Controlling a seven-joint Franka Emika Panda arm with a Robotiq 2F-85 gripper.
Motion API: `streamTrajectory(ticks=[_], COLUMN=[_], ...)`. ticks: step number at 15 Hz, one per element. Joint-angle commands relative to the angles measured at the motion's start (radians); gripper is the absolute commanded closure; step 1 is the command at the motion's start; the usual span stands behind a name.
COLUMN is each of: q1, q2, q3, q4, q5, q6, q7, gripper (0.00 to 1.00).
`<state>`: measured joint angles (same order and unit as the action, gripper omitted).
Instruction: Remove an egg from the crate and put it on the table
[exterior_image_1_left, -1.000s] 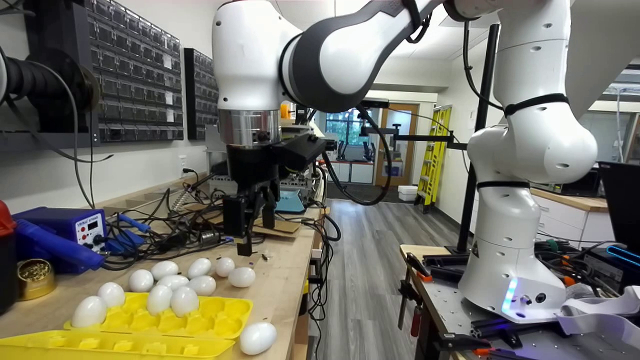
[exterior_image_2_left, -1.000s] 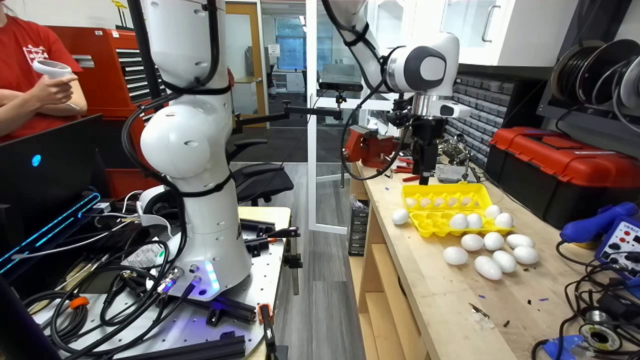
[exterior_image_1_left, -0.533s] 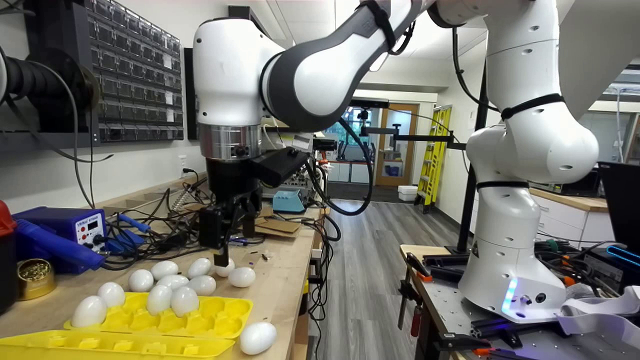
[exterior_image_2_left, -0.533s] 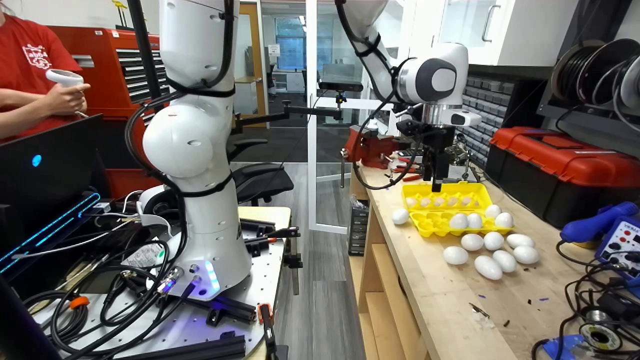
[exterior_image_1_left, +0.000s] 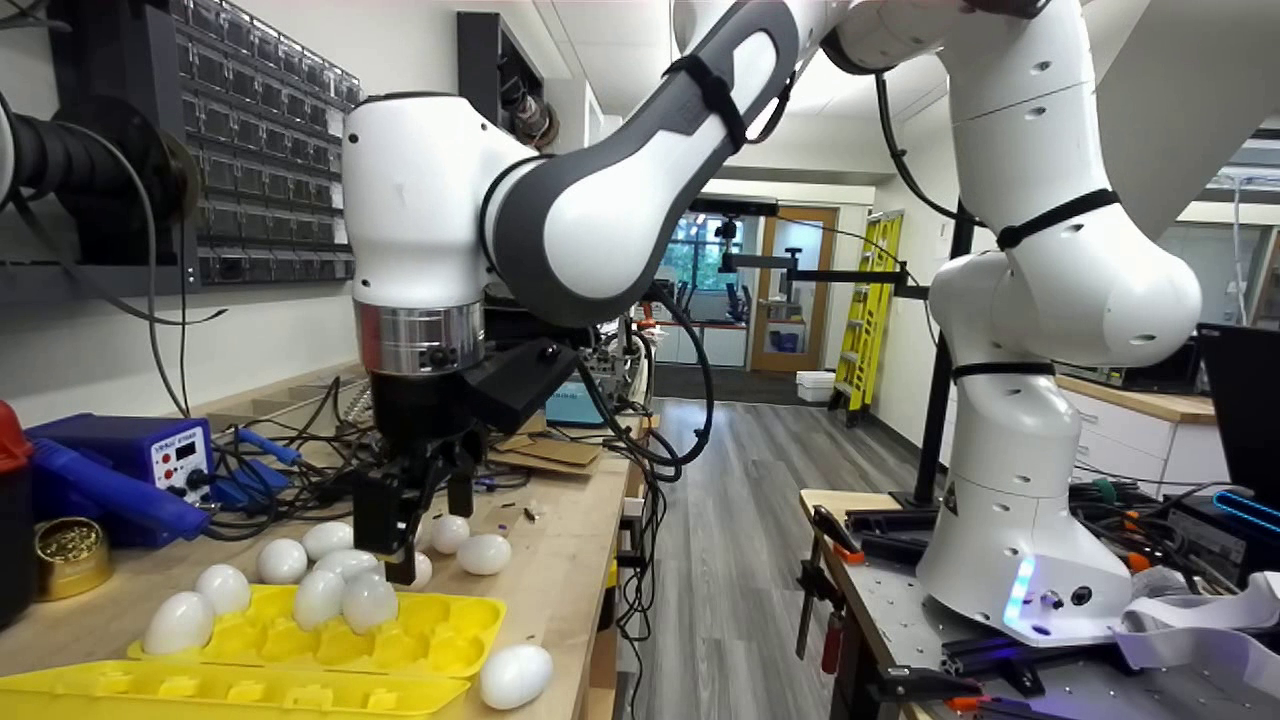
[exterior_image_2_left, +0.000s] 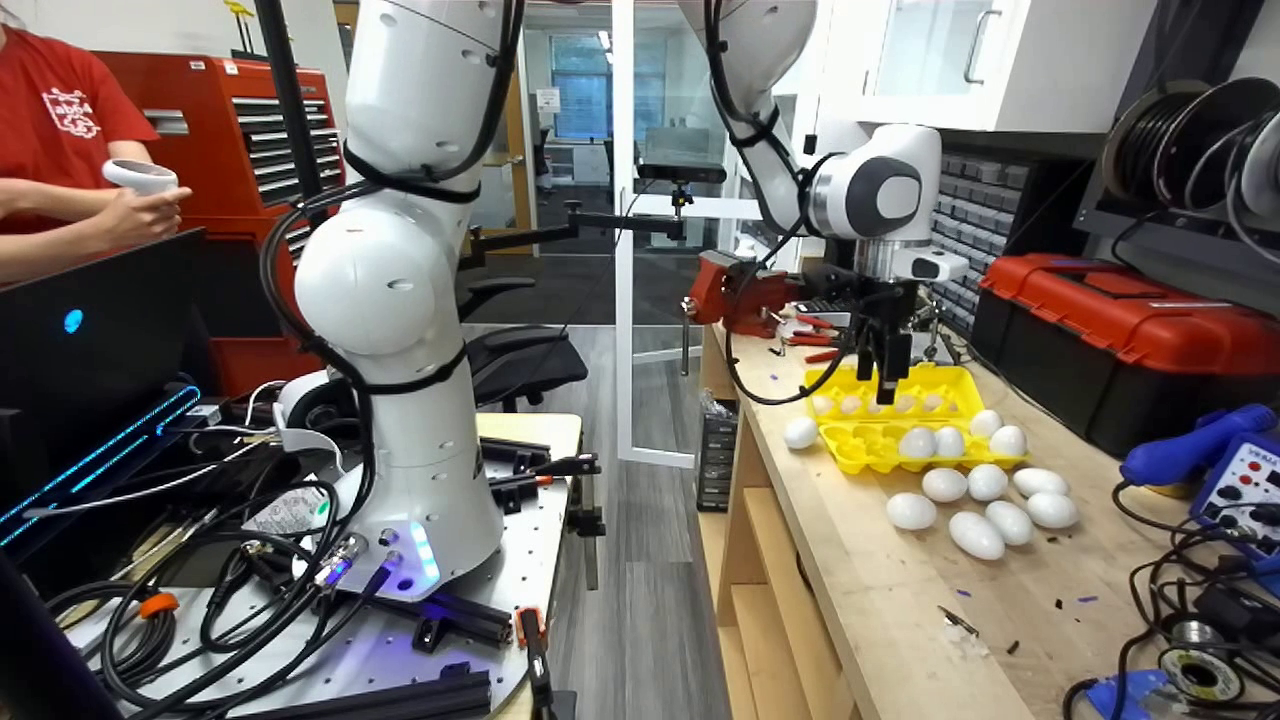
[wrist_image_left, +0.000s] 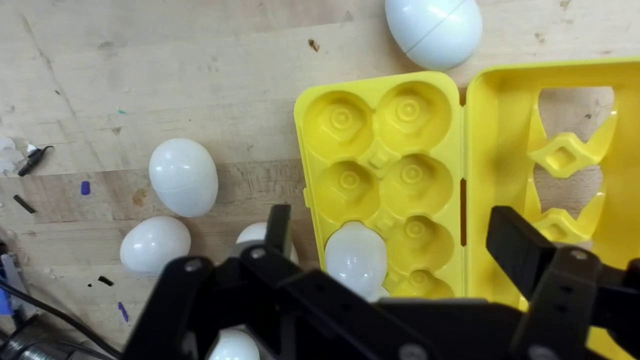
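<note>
Drawer organizer on the wall, upper left in an exterior view. Below it on the light-wood workbench: brass-wool tip cleaner, then blue soldering station with display and knobs, black cables tangled to its right.

Next, yellow egg tray on the bench, lid half folded open on the camera side. Four white eggs sit in the cup half: two at its left end, two side by side near mid-row. Yellow cup bottoms show toward its right end. Seven loose eggs lie on the bench, clustered past the tray's far side; all seven countable in an exterior view.

Robotiq gripper hangs fingers-down in the tray/cluster area. Jaws well apart: in the wrist view one finger partly covers a loose egg, the other is over the lid half, with cups and a seated egg visible in the gap. Height above the eggs: can't tell.

Right of that, single egg on the bench, just beside the tray's right end; wrist view shows a seam line on it.

Panda arm reaches across from the right, yellow stepladder in the background. Arm base far right on a metal plate, light strip lit blue.
</note>
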<state>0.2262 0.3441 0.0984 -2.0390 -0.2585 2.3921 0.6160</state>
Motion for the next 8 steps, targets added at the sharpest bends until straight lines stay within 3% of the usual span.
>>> streamTrajectory(ticks=[1, 8], q1=[0.031, 0.038], q2=[0.058, 0.146], q3=[-0.044, -0.093], q4=[0.057, 0.145], q5=[-0.012, -0.010], q6=[0.026, 0.051], q7=[0.011, -0.018], gripper=[0.00, 0.00])
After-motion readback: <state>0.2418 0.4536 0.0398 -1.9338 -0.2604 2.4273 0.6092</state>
